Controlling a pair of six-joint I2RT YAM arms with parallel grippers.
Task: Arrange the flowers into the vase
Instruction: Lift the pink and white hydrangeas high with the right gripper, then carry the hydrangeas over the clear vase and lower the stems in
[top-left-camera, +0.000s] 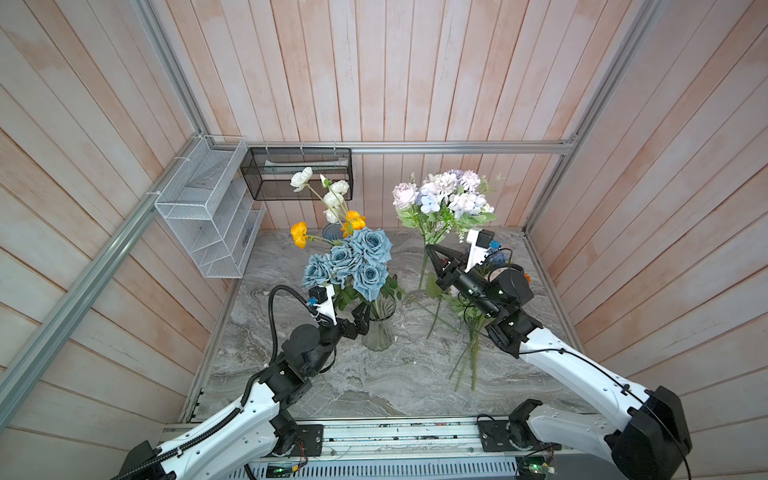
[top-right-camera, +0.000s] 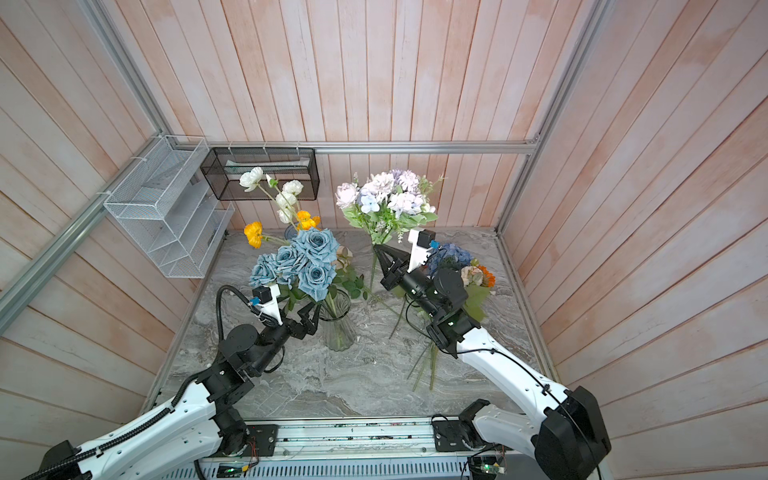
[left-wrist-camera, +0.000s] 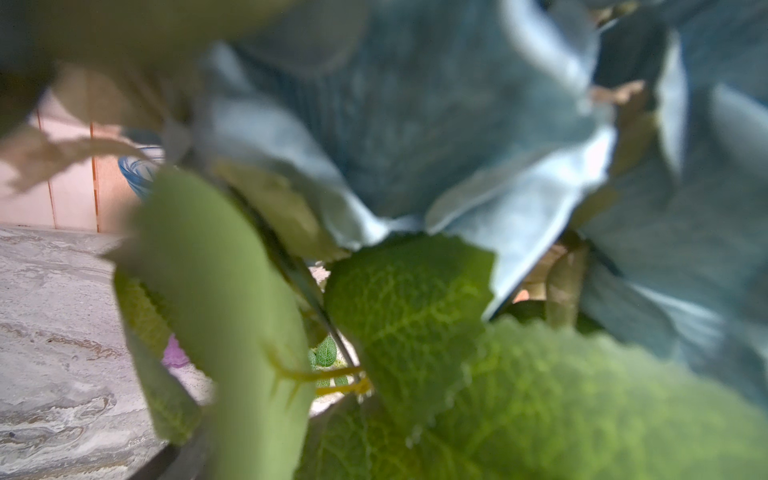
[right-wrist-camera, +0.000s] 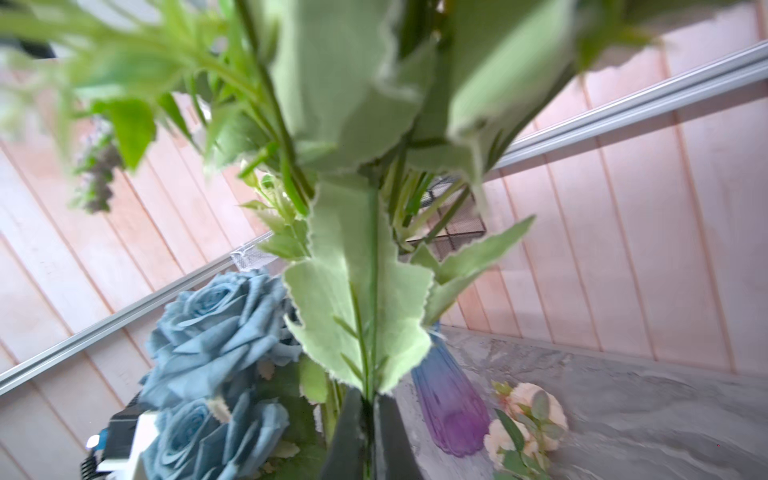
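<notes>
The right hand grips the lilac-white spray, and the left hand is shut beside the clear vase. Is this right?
Only the left hand is wrong: both top views show it open beside the clear vase. The right hand does grip the lilac-white spray.

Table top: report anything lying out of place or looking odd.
Loose flower stems lie flat on the marble table beneath the right arm, and peach roses lie beside the purple vase; none stands in a vase.
</notes>
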